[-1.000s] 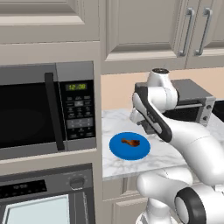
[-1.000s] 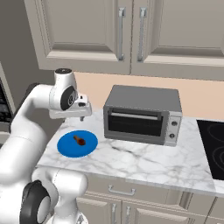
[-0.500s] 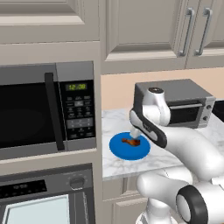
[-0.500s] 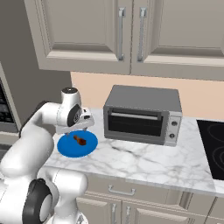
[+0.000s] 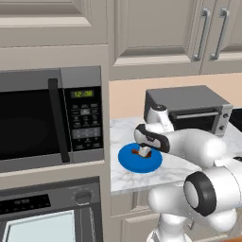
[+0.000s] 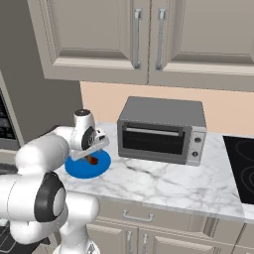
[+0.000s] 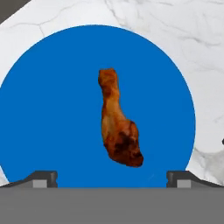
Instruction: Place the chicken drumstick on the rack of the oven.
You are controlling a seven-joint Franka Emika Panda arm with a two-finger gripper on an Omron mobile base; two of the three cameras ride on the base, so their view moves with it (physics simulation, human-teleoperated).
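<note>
You are facing a marble counter [image 6: 163, 181] under pale wall cabinets [image 6: 149, 39], with the grey toaster oven [image 6: 161, 130] set toward the counter's back edge and the black-doored microwave [image 5: 49, 118] built into the tall unit at the counter's left end. Below the microwave you can see the top of the oven [image 5: 47, 212], with its dark display strip, round knob and pale glass window.

The blue plate [image 5: 126, 159] sits near the counter's front left corner, and the chicken drumstick [image 7: 117, 120] lies about in its middle, thick end toward the bottom of the hand view and thin bone end toward the top.

Compared with a second ago, your arm has folded down: the gripper [image 5: 143, 152], which then hung well above the plate, has now dropped to just over the drumstick. The plate and the drumstick lie where they were.

In the hand view the two fingertips [image 7: 41, 178] stand wide apart at the bottom corners with the drumstick between and beyond them, so your jaws are spread and hold nothing. Whether they touch the plate you cannot tell.
</note>
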